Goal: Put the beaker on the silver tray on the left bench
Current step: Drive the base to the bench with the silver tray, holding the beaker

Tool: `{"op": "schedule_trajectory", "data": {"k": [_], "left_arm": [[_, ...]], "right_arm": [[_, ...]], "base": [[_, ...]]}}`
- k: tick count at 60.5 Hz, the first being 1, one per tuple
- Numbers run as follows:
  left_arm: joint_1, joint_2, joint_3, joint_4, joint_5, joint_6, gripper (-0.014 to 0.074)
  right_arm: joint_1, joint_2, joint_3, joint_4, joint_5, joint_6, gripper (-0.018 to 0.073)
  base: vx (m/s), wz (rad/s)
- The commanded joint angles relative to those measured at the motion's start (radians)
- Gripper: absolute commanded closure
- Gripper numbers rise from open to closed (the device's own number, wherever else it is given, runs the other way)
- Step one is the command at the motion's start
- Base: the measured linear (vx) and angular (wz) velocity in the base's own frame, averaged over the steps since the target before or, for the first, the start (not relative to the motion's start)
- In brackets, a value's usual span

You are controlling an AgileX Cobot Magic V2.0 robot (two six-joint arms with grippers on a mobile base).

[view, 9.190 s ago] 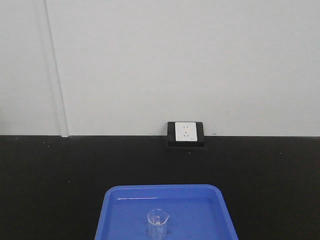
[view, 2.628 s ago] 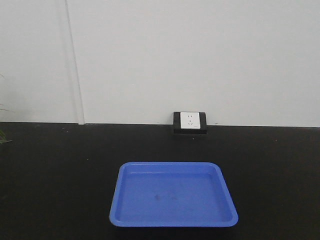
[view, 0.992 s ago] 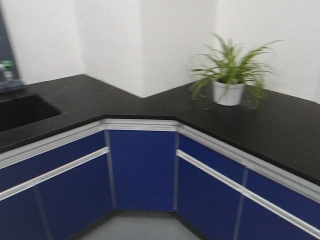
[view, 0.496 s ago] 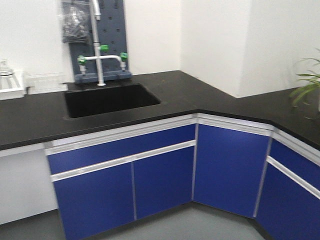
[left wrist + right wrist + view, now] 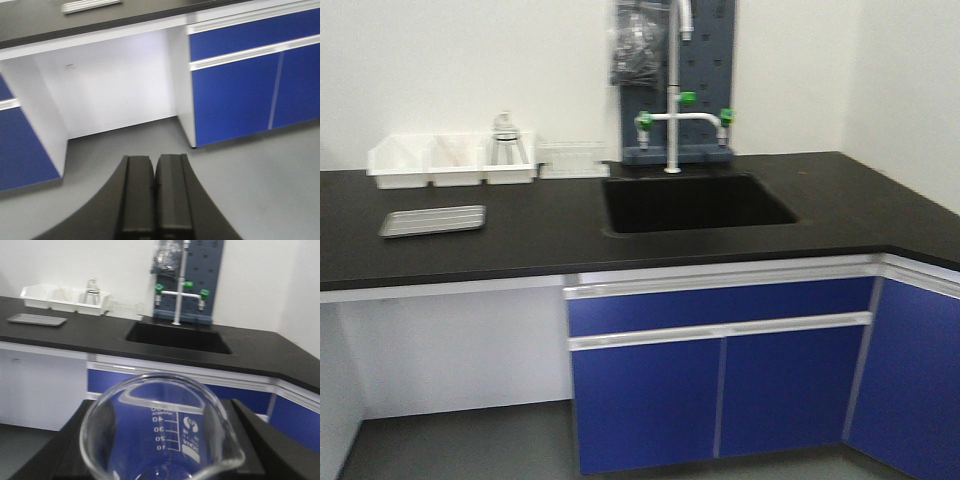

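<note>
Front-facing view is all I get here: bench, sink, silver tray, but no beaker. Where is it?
Observer: The beaker is held in the right hand, filling the lower part of the right wrist view.
Operator: Anything in it?
Observer: It looks empty; its printed scale marks show clearly through the glass.
Operator: And the left hand?
Observer: The left hand is shut on nothing, aimed at the floor before the open space under the bench.
</note>
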Motion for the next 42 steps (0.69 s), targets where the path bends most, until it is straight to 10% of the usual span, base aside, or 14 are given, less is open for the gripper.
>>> {"op": "schedule_trajectory", "data": {"k": [1,42], "left_arm": [[-0.009,-0.007,0.02,-0.003,-0.075,-0.002,0.0595],[-0.009,-0.007,0.02,-0.003,-0.075,-0.002,0.0595]], "right_arm": [[-0.007,0.011,-0.029,-0.018,-0.073,-0.002,0.0571],[-0.007,0.011,-0.029,-0.018,-0.073,-0.002,0.0571]], "base": [[0.16,0.55],[0.23,0.59]]}}
